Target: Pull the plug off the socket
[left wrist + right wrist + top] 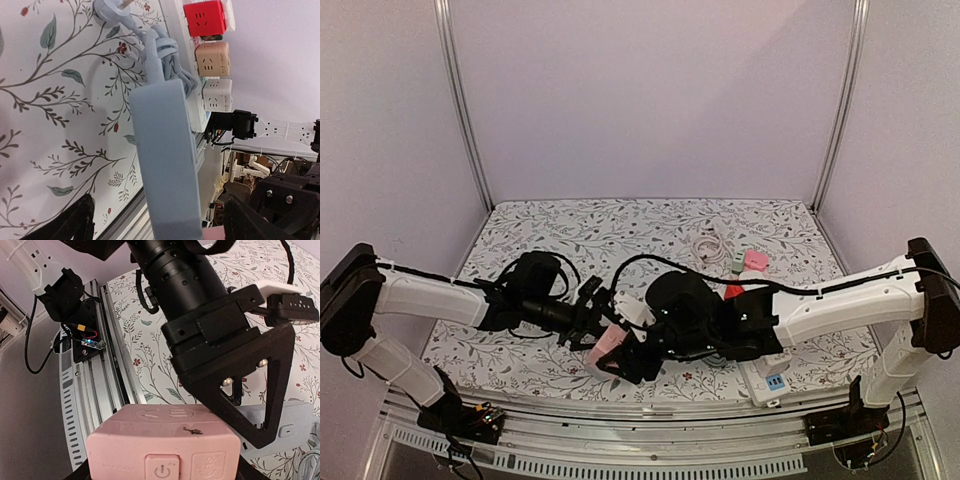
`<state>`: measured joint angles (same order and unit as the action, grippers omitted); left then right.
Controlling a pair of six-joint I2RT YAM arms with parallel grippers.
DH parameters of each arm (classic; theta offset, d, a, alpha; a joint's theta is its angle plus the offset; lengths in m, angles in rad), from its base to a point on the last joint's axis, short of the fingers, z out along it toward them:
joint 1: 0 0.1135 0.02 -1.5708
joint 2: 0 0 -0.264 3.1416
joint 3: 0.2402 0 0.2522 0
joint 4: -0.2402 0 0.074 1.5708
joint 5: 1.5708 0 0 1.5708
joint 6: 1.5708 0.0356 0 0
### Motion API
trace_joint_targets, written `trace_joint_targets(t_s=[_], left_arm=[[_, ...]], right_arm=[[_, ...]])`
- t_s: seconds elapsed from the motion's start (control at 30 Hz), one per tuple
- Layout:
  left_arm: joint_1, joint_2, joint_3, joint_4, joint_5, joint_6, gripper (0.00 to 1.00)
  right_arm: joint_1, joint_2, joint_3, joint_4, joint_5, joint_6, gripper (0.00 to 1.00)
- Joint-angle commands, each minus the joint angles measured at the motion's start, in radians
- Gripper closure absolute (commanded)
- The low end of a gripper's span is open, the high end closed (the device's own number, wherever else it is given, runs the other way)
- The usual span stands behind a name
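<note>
While reading the left wrist view, found the left pincer (pixel 160 222) spread wide, fingers (pixel 75 225) standing clear on either side of the grey plug (pixel 167 165). Noted the plug's near end beside the pink socket cube (pixel 162 440); could not tell whether seated in it or free. Found the right pincer (pixel 618 355) clamped on that cube. Logged a coiled cable (pixel 162 50) on the flowered table (pixel 50 125) past the plug's far end. Further out, logged a red cube (pixel 204 17), a tan cube (pixel 212 59) and a white cube (pixel 217 95) in a row.
</note>
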<state>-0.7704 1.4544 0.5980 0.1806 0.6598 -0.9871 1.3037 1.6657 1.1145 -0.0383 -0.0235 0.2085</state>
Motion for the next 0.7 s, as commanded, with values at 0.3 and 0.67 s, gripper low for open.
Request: trace_joint_targets(t_s=[0.3,0.67], left_arm=[[-0.033,0.029,-0.003,0.080,0.114,-0.055,0.54],[-0.032,0.025,-0.018,0.115,0.114,-0.071,0.93]], right_arm=[[-0.001,0.033,0.103,0.065,0.011,-0.152,0.70],[-0.003,0.051,0.091,0.065,0.087,-0.128,0.71]])
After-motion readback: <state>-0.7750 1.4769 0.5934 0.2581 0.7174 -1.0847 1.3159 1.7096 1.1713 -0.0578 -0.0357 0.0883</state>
